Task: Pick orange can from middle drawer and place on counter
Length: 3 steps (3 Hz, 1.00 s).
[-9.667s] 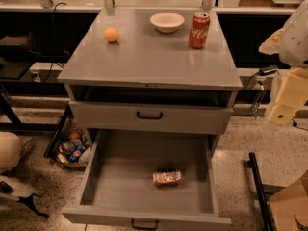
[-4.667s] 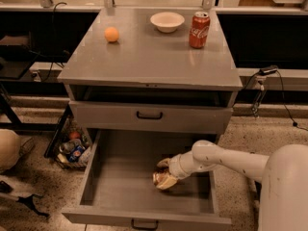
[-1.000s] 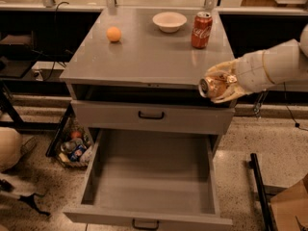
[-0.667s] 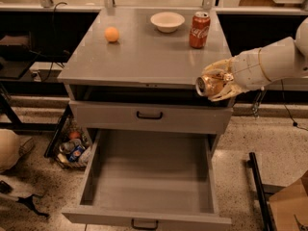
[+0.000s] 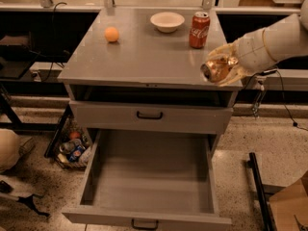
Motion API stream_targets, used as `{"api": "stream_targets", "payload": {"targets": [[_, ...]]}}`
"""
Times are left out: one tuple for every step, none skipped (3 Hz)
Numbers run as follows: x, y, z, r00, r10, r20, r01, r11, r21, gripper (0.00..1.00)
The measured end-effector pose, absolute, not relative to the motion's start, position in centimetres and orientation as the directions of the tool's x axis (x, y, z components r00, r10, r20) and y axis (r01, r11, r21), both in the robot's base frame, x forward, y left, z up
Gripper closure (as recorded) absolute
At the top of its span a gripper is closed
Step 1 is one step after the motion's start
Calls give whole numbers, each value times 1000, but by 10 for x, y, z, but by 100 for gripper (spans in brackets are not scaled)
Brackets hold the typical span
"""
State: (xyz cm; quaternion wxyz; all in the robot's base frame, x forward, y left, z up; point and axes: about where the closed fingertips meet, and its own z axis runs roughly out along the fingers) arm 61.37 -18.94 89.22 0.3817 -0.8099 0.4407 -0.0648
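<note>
My gripper (image 5: 220, 67) is shut on the orange can (image 5: 215, 69), a shiny copper can with a silver end facing the camera. It holds the can tilted on its side over the front right corner of the counter (image 5: 139, 52), a grey glossy cabinet top. My pale arm (image 5: 269, 44) reaches in from the right edge. The middle drawer (image 5: 151, 174) is pulled far out below, a deep grey tray with a black front handle (image 5: 144, 224); nothing lies in it.
On the counter stand a red Coca-Cola can (image 5: 198, 30), a white bowl (image 5: 167, 21) and an orange ball (image 5: 111, 34). A shallower drawer front with a black handle (image 5: 149, 115) sits above the open drawer. A basket of clutter (image 5: 71, 148) lies on the floor at left.
The can was lifted out of the open drawer by my gripper. Over the last second it has moved slightly, over the counter's front right corner.
</note>
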Motion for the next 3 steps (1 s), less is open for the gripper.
{"api": "stream_targets", "payload": {"targets": [[638, -194, 908, 646, -739, -193, -639, -384, -667, 100], [659, -187, 911, 690, -701, -181, -631, -459, -625, 100], [674, -168, 908, 734, -662, -150, -611, -548, -571, 100]]}}
